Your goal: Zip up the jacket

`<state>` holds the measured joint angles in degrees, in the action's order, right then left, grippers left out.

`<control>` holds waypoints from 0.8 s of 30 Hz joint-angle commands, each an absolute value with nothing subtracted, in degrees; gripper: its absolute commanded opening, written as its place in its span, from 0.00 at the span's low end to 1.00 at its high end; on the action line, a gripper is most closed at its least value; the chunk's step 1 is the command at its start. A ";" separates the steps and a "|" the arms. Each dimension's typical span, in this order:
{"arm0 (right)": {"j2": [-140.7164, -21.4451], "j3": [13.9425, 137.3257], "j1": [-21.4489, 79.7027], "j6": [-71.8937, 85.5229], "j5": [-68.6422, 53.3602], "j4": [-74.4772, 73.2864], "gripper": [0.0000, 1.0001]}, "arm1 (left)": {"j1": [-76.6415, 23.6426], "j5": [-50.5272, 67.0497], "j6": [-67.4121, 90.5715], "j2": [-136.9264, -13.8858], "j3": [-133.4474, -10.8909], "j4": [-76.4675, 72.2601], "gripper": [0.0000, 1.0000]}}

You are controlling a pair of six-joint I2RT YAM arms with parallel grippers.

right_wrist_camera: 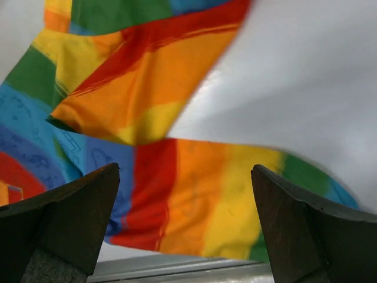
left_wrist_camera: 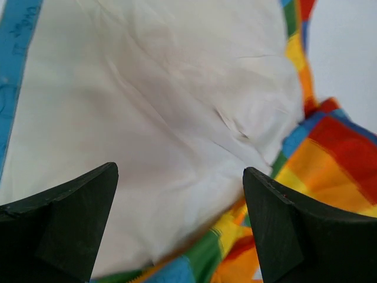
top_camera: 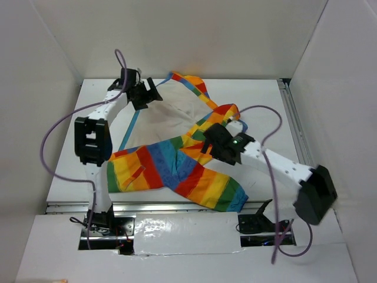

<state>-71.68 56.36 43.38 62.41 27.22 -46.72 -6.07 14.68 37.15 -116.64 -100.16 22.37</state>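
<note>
The rainbow-striped jacket [top_camera: 177, 168] lies open on the table, its white lining [top_camera: 162, 118] facing up at the back and a striped panel and sleeve spread toward the front. My left gripper [top_camera: 151, 89] is open and empty above the far left edge of the lining [left_wrist_camera: 147, 118]. My right gripper [top_camera: 210, 141] is open and empty over the right side of the jacket, and its view shows striped fabric [right_wrist_camera: 194, 194] below. The zipper cannot be made out.
White walls enclose the table [top_camera: 265, 106] on three sides. A metal rail [top_camera: 177, 206] runs along the front edge; it shows in the right wrist view [right_wrist_camera: 177, 268]. Purple cables [top_camera: 53, 135] loop from both arms.
</note>
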 commanded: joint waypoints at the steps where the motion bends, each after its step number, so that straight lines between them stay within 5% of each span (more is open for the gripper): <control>1: -83.79 63.34 40.36 48.53 21.11 -31.73 1.00 | -6.77 14.94 33.92 -125.66 -111.15 30.65 0.99; 10: -106.59 76.46 34.82 42.19 8.54 -29.70 0.98 | -6.15 16.17 37.34 -132.01 -111.80 31.46 0.99; 17: -113.37 75.93 25.34 44.03 2.38 -29.09 0.97 | -5.10 11.17 42.53 -128.24 -98.37 37.00 0.99; 24: -122.07 89.56 17.85 40.87 -3.60 -33.12 0.96 | -9.32 11.60 42.98 -122.43 -84.90 36.74 0.99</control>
<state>-116.60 83.61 20.16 43.64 -1.80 -31.42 -6.02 13.74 42.52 -121.67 -90.87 29.47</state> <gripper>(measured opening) 0.967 0.993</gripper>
